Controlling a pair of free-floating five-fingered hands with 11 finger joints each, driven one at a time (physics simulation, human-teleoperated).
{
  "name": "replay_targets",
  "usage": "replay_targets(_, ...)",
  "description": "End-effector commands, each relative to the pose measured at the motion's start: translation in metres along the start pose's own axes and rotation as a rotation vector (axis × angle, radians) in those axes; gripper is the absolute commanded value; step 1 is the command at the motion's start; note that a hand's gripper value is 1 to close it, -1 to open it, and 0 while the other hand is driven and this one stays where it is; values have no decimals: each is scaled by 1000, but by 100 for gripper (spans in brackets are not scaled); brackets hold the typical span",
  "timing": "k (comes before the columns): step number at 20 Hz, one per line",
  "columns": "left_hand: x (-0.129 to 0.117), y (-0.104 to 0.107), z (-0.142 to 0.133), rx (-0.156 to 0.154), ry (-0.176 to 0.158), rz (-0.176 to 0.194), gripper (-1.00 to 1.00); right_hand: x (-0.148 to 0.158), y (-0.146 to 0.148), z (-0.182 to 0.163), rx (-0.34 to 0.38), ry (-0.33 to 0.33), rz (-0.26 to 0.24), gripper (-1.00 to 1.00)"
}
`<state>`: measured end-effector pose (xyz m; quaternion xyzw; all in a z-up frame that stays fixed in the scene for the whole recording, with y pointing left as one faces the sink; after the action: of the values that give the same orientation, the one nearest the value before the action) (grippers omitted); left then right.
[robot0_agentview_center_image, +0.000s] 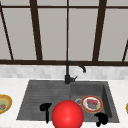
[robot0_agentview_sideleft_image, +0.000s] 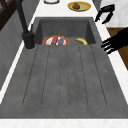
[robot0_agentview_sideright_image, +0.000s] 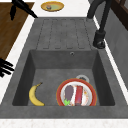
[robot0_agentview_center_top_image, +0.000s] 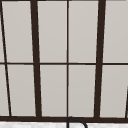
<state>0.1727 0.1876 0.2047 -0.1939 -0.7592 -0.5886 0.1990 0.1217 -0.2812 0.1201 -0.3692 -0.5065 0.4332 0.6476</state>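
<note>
A: Dark grey stone is what you see most of: the sink (robot0_agentview_center_image: 30, 100) has a ribbed drainboard at the left and one basin at the right. Nothing carries a brand, a label or writing that you can read.

B: What can you count?

A: One black faucet (robot0_agentview_center_image: 68, 75) at the far rim, two black hands, one banana, one red sphere (robot0_agentview_center_image: 67, 115) at the near edge in the front view, and three plates. The red-rimmed plate (robot0_agentview_sideright_image: 76, 95) with food lies in the basin beside the drain. A yellow plate (robot0_agentview_center_image: 4, 103) sits on the counter at the far left and another yellow plate (robot0_agentview_sideleft_image: 79, 6) on the counter at the right.

B: And the hands?

A: Your left hand (robot0_agentview_center_image: 46, 108) hangs over the near rim by the drainboard, fingers straight and loosely spread, holding nothing. Your right hand (robot0_agentview_center_image: 102, 118) hovers over the near rim at the basin, fingers curled, gripping nothing.

B: Where is the banana?

A: The banana (robot0_agentview_sideright_image: 35, 94) lies flat on the basin floor at its near side, just beside the red-rimmed plate. Its long axis runs left to right, its stem toward the left.
</note>
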Motion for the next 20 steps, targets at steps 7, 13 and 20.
replay_targets(7,12,18,-25,-97,-62,23,-100,0,0,0,0,0,0,0)
replay_targets(13,9,21,-27,-6,1,5,-100,0,0,0,0,0,0,0)
replay_targets(20,-4,14,-38,-101,-79,8,-100,0,0,0,0,0,0,0)
